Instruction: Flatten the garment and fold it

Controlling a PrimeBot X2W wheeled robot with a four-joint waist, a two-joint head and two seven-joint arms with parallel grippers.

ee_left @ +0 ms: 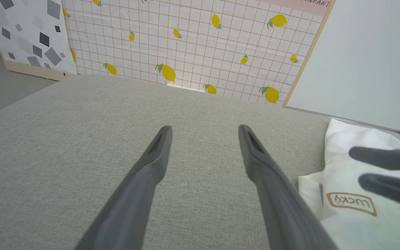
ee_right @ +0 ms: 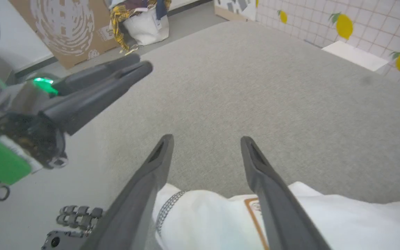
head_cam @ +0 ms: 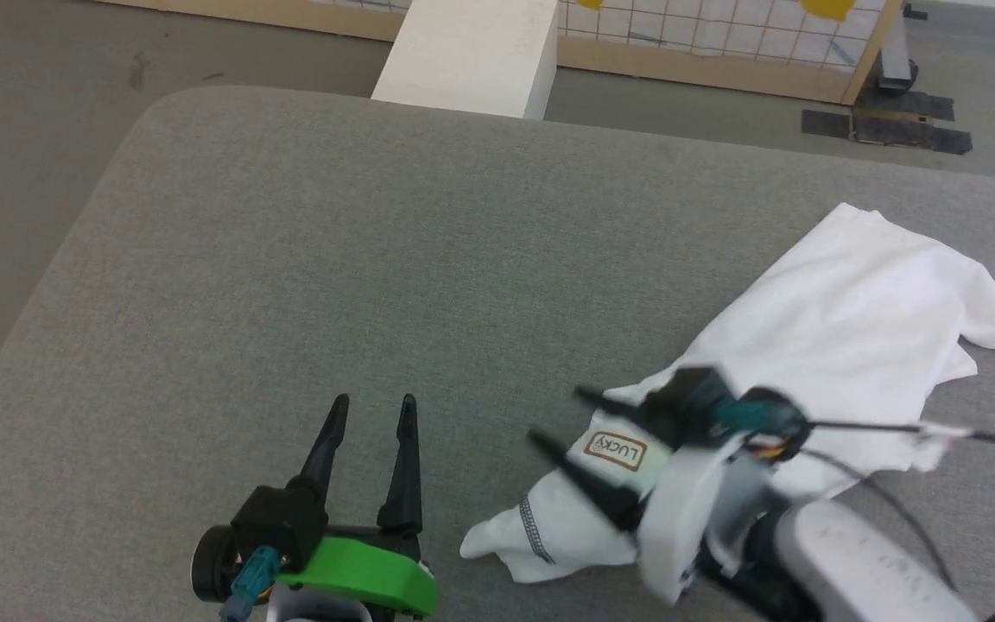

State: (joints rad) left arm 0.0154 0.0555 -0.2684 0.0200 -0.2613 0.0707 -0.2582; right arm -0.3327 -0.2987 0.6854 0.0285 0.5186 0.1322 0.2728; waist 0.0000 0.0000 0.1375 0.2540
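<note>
- White long-sleeved shirt [head_cam: 843, 320] lies bunched on the right half of the grey fabric-covered desk [head_cam: 290, 259], not flat yet. Its long axis is diagonal, from the near end at front-centre out to the far right.
- "LUCKY" logo patch [head_cam: 616, 451] sits face up at the near end.
- Right hand [head_cam: 560, 419] is over that near end, fingers spread wide either side of the patch, gripping nothing visible. The tips don't touch cloth.
- Left hand [head_cam: 374, 403] is wide open and empty over bare desk. The shirt is to its right, near but apart.
- Right arm is nearer. The left would likely have to reach rightward to help spread the shirt.
</note>
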